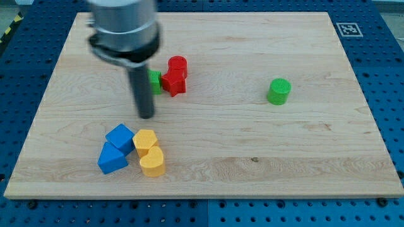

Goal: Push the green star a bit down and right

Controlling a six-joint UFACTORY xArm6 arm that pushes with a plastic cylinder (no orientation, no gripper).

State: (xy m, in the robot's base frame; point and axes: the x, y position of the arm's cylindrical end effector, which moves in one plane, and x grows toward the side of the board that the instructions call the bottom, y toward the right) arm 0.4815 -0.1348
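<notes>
The green star (155, 82) lies at the board's upper left, mostly hidden behind my rod, touching a red star (173, 82) on its right. A red cylinder (178, 65) stands just above the red star. My tip (146, 115) rests on the board just below and slightly left of the green star.
A green cylinder (278, 91) stands at the right of centre. Two blue blocks (119, 137) (112, 159) and two yellow blocks (146, 140) (153, 161) cluster at the lower left, below my tip. The wooden board (252, 157) ends on a blue pegboard.
</notes>
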